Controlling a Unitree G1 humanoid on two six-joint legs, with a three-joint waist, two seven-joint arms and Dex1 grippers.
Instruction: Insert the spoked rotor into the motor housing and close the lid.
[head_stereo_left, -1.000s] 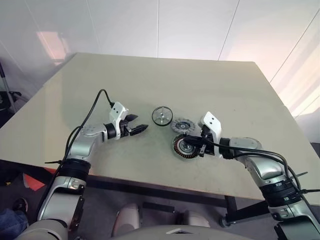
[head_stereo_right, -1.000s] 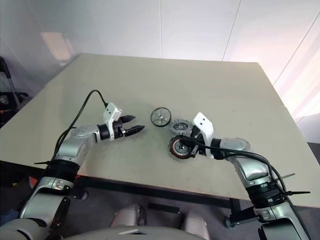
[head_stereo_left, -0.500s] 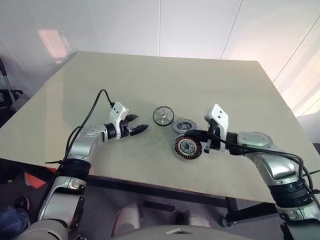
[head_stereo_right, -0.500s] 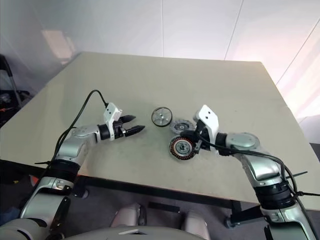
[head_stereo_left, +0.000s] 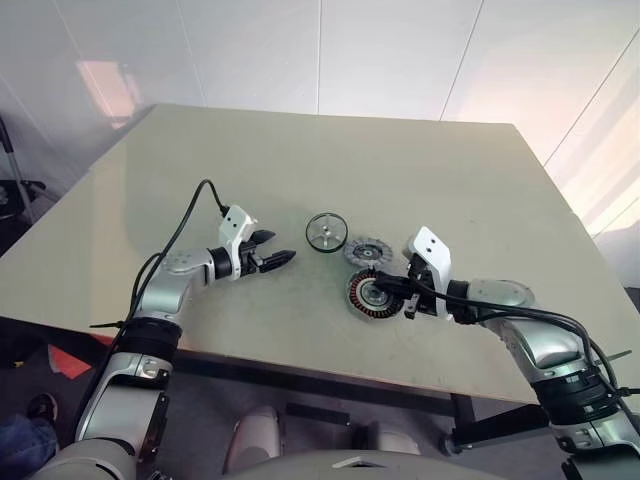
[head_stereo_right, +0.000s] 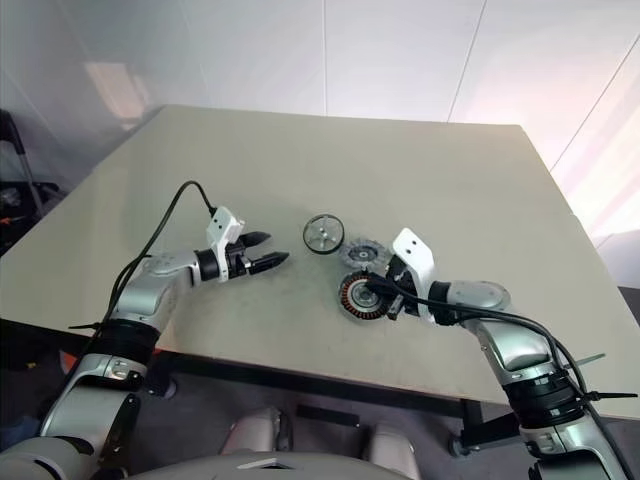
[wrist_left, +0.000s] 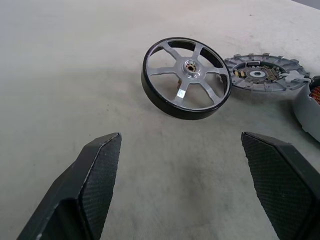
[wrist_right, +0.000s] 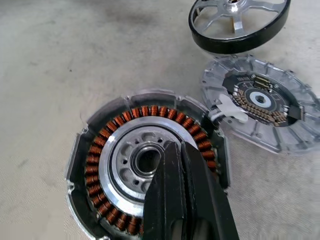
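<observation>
Now closed right claw over motor housing centre.

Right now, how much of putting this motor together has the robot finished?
Nothing is assembled yet. The spoked rotor, lid and motor housing lie separately on the table. The right gripper, jaws shut, hovers over the housing; the left gripper waits open. Left: insert rotor, close lid.

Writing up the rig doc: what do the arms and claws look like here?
Both arms are silver-grey metal with black joint rings. Each wrist carries a white boxy module. Loose black cables run along both forearms; the left one loops up high. Left claw: two black fingers with pointed tips and textured, cross-hatched pads. Right claw: same black fingers.
</observation>
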